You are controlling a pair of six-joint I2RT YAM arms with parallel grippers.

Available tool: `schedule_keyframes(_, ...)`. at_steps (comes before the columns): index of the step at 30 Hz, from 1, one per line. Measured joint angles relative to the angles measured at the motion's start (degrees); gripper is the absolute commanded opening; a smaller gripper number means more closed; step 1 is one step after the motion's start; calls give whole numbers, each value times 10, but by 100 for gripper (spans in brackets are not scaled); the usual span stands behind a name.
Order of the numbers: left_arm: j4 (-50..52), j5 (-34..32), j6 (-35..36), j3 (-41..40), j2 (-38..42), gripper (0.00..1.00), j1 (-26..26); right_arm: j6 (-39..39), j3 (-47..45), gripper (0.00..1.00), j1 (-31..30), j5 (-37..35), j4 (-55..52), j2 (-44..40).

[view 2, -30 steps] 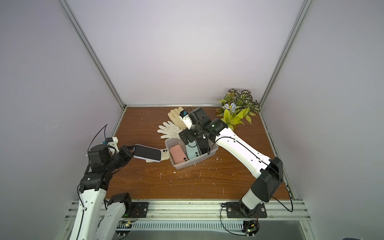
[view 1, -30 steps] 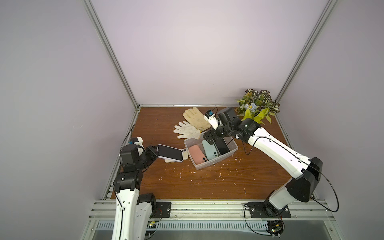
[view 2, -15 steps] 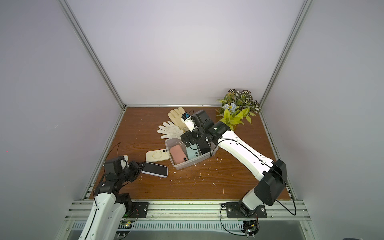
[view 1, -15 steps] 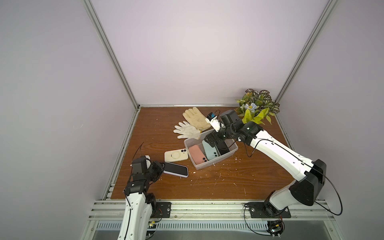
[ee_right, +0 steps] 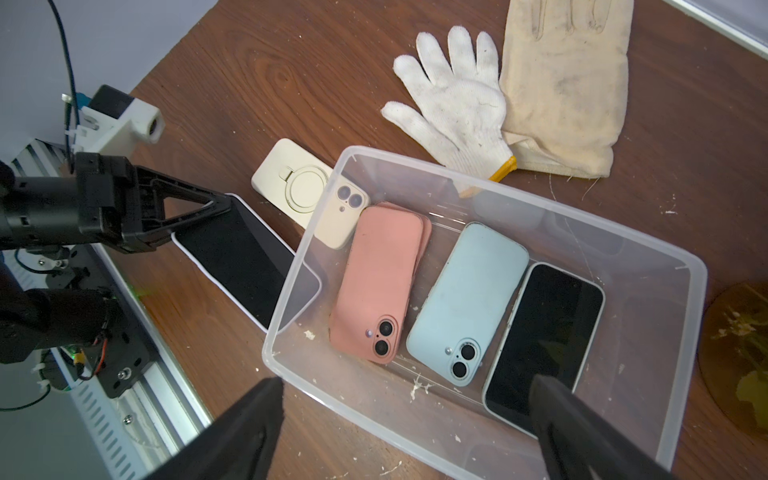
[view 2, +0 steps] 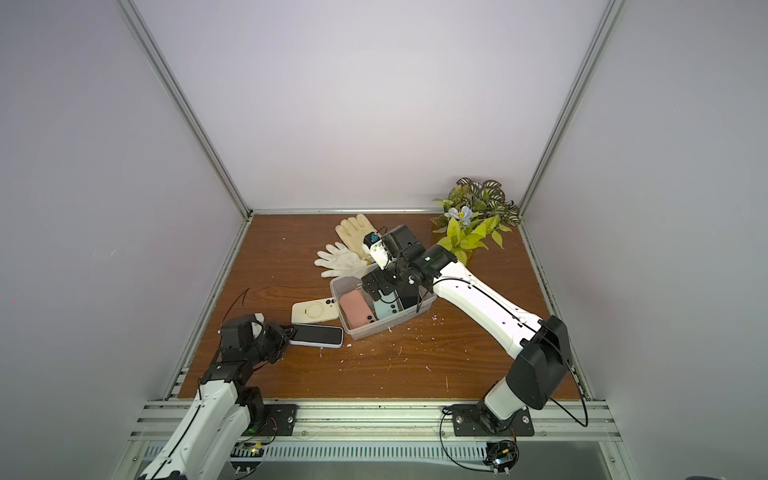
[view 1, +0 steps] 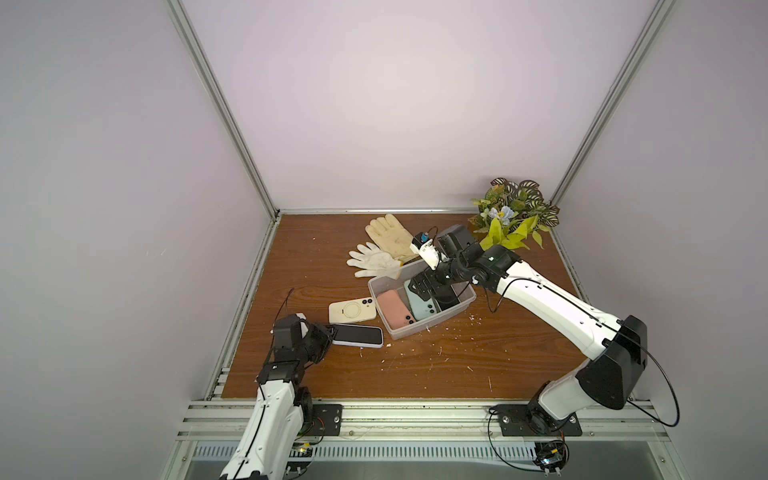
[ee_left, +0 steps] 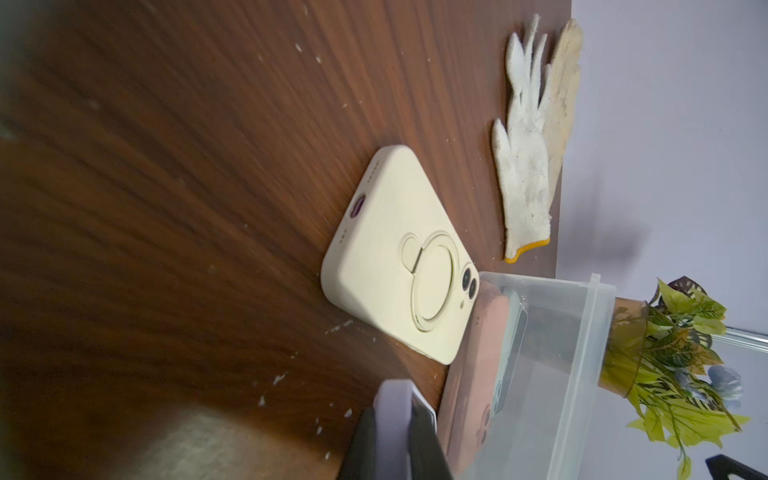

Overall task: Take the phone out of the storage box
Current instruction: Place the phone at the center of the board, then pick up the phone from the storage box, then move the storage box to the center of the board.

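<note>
The left arm [view 1: 270, 419] and right arm [view 1: 552, 301] are glossy white shells joined by black joint housings [view 1: 615, 365], with thin black cables [ee_right: 62, 41] looping along them. The left tool [ee_right: 226, 203] is black with triangular trussed fingers [ee_right: 143, 199]; the white wrist camera block [view 1: 424, 249] carries a blue part, perhaps a connector

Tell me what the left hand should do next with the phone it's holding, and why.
Probably open the left hand and let go. It is shut on one end of the screen-up phone, which is already outside the storage box, low over the wooden table beside the cream phone. Whether it rests fully on the wood I cannot tell.
</note>
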State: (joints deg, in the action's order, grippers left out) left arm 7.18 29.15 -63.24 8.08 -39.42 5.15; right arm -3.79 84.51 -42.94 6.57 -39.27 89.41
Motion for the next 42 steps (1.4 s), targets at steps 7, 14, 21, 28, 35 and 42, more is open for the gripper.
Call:
schedule_keyframes(7, 1, -19, 10, 2, -60, 27, -4, 0, 8, 99, 0, 0, -35, 61)
schedule_keyframes(14, -25, -9, 34, 9, -85, 56, -7, 0, 32, 99, -3, 1, -72, 162)
schedule_keyframes(21, -27, -4, 46, 27, -91, 86, -9, 0, 76, 99, -34, 3, -73, 229)
schedule_keyframes(28, 61, -40, 52, 70, -73, 100, -10, 2, 112, 99, -61, 1, -69, 287)
schedule_keyframes(35, 176, -81, 84, 168, -93, 100, -10, 3, 120, 99, -78, -6, -63, 315)
schedule_keyframes(42, 198, -82, 101, 214, -107, 100, -10, 6, 119, 99, -84, -58, -56, 329)
